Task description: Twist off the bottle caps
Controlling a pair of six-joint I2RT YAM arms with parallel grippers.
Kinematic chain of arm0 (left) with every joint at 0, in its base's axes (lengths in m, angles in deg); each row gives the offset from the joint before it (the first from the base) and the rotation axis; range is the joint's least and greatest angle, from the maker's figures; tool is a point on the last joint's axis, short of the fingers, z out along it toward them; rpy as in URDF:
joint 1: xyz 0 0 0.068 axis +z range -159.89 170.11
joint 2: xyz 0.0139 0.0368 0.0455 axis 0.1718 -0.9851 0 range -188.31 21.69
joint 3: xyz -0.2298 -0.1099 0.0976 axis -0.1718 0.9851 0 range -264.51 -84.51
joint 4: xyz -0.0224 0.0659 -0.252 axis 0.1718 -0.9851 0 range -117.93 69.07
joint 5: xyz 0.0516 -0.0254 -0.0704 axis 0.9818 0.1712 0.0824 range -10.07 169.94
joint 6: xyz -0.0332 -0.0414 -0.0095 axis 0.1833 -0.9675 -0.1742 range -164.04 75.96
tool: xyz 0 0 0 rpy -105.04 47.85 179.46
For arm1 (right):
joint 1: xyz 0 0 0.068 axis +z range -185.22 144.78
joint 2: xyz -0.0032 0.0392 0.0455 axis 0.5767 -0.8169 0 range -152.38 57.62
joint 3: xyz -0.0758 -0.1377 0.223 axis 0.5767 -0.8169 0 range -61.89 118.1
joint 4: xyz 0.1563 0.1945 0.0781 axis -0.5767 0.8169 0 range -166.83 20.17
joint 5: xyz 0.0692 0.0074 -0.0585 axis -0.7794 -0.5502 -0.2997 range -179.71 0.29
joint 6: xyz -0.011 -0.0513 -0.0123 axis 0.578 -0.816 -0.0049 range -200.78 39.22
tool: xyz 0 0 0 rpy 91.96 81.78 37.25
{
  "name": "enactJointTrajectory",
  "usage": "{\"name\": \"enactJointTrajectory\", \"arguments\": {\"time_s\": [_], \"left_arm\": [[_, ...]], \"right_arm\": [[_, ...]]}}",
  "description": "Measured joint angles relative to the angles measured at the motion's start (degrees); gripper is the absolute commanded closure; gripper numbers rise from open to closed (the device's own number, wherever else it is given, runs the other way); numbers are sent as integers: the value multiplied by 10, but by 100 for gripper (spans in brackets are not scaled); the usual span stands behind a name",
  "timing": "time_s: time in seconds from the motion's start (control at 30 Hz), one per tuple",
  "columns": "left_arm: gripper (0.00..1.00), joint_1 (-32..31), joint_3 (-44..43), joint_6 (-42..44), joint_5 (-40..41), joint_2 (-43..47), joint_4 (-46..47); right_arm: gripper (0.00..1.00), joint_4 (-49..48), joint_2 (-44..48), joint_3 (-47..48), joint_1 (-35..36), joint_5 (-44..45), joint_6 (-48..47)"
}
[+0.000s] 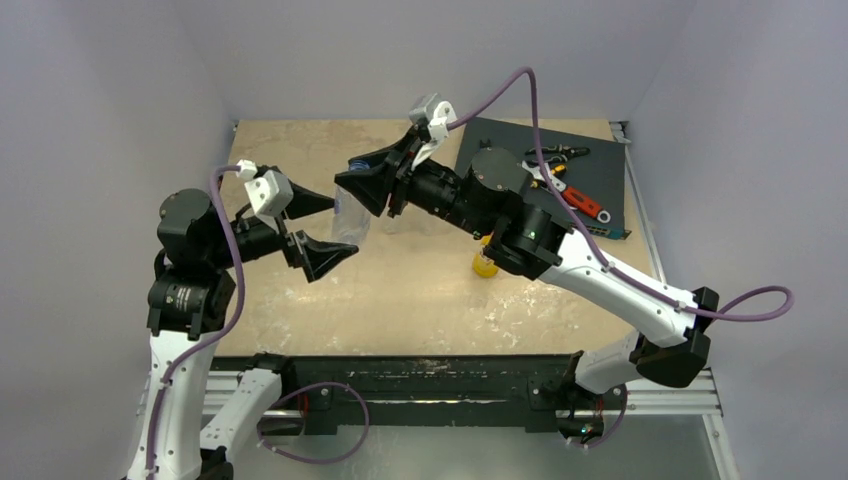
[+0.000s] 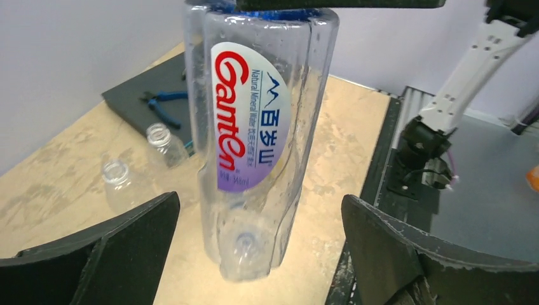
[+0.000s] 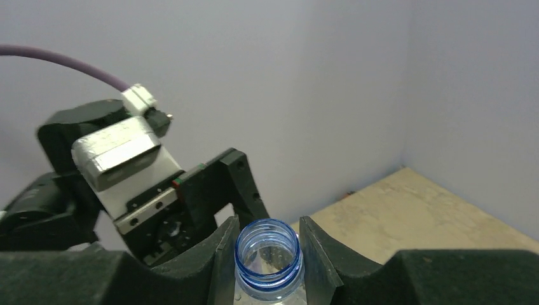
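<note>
A clear bottle (image 2: 254,127) with a white, red and purple label stands out in the left wrist view, its labelled side turned toward the camera. In the top view the bottle (image 1: 348,222) is between the two grippers. My right gripper (image 3: 267,236) is shut on its blue-ringed neck (image 3: 267,254), which still has its cap on. My left gripper (image 2: 260,213) is open, its fingers wide apart on either side of the bottle's base without touching it. Two small clear bottles (image 2: 117,181) (image 2: 162,143) stand open behind. An orange-yellow bottle (image 1: 485,263) shows under the right arm. No loose caps show.
A dark mat (image 1: 600,165) at the back right holds pliers (image 1: 558,153) and a red-handled tool (image 1: 585,203). The pliers also show in the left wrist view (image 2: 162,105). Grey walls close the table on three sides. The black rail (image 1: 450,375) runs along the near edge.
</note>
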Motion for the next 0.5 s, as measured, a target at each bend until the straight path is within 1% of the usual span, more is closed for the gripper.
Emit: {"name": "enactJointTrajectory", "arguments": {"time_s": [0.13, 0.2, 0.4, 0.5], "left_arm": [[0, 0, -6, 34, 55, -8, -48], [0, 0, -11, 47, 75, -19, -70], [0, 0, -15, 53, 118, -43, -100], [0, 0, -15, 52, 143, -41, -104]], "right_arm": [[84, 43, -2, 1, -5, 57, -39], [84, 46, 0, -16, -9, 80, -50], [84, 36, 5, -134, -21, 139, -63], [84, 20, 4, -194, -22, 167, -64]]}}
